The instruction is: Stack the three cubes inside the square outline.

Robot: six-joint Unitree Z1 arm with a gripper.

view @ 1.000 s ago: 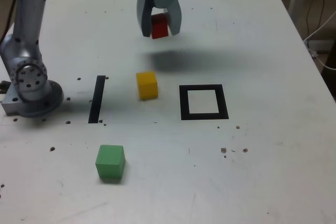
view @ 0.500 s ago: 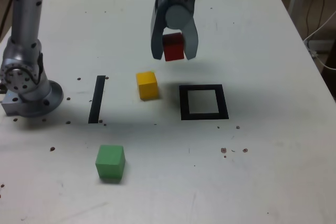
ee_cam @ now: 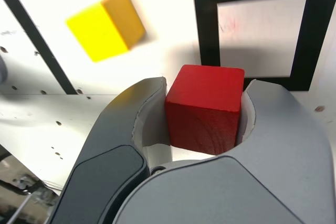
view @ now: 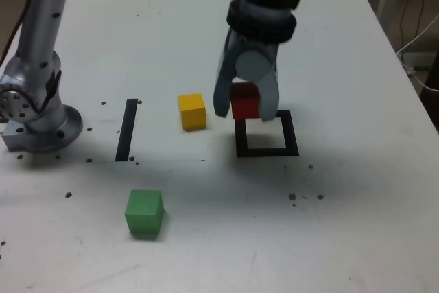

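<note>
My gripper (view: 245, 110) is shut on the red cube (view: 245, 101) and holds it in the air just above the far left corner of the square outline (view: 266, 150), as the exterior view shows it. In the wrist view the red cube (ee_cam: 206, 106) sits clamped between the grey jaws of the gripper (ee_cam: 202, 111), with the square outline (ee_cam: 315, 35) just past it. The yellow cube (view: 192, 111) rests on the table left of the outline; the wrist view shows this yellow cube (ee_cam: 106, 24) too. The green cube (view: 144, 213) lies nearer the front, at the exterior view's left.
A straight black tape strip (view: 127, 129) lies left of the yellow cube. The arm's base (view: 38, 111) stands at the exterior view's far left. Small dark specks dot the white table (view: 357, 224). Cables hang beyond the table's right edge.
The gripper has carried the red cube from the table's far side toward the front and to the exterior view's right, staying level, to above the square outline's far left corner. Yellow and green cubes stayed put.
</note>
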